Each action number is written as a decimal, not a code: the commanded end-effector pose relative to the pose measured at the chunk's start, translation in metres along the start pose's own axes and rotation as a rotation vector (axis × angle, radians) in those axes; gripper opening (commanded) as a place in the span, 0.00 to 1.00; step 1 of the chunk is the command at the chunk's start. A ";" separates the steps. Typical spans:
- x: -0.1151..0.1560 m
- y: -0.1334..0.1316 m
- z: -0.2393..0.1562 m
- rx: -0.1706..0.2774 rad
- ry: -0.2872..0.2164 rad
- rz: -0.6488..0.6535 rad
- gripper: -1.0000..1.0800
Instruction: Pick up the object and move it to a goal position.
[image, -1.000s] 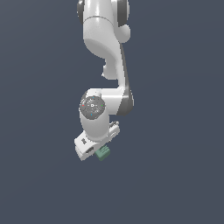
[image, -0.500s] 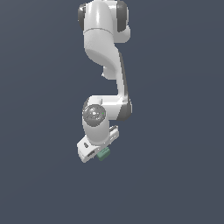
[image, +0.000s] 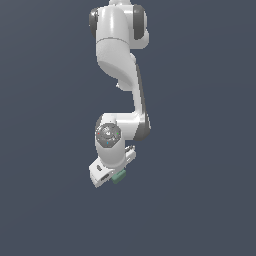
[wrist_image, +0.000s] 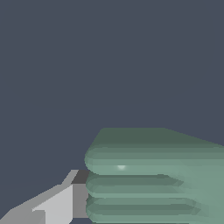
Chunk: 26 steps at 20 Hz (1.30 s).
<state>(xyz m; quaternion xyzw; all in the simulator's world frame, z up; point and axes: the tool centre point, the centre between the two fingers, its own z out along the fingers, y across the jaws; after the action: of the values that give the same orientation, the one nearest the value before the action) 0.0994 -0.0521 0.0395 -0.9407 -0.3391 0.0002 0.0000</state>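
- The arm (image: 122, 60) hung down the middle of the exterior view, white against a flat dark slate ground, elbow folded and wrist joint (image: 108, 135) turned toward the camera.
- At its low end sat the gripper (image: 116, 175), and tucked against it was the object (image: 118, 175), a small muted-green block, showing just at the gripper's lower edge toward the exterior view's right.
- From where I stood, the reach step looked to be in hand: the block had stayed in place while the hand came down to it, so I judged the pick not yet done and the move to the goal still to come.
- The wrist view backed that up: the object (wrist_image: 153, 175) filled the near corner, its grooved face in ridged bands, with one pale grey finger (wrist_image: 52, 205) pressed right beside it. Not yet clamped on the block, by my reading.
- Next move, I reckoned, called for finishing the reach down and closing on the block, then a smooth lift, no jolts, since so little of the block seemed to sit between the jaws.
- Hard to make out: no goal marker showed in either view, no table edge, no floor line. The second finger was out of frame, the block was cut off at the wrist picture's border, and the fingertips were buried behind the hand in the exterior view.
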 end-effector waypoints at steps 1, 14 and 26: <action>0.000 0.000 0.000 0.000 0.000 0.000 0.00; 0.003 -0.008 -0.007 0.000 0.000 0.000 0.00; 0.031 -0.080 -0.072 -0.001 -0.001 0.000 0.00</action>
<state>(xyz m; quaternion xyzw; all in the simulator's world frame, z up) 0.0769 0.0156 0.0995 -0.9409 -0.3387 0.0009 -0.0003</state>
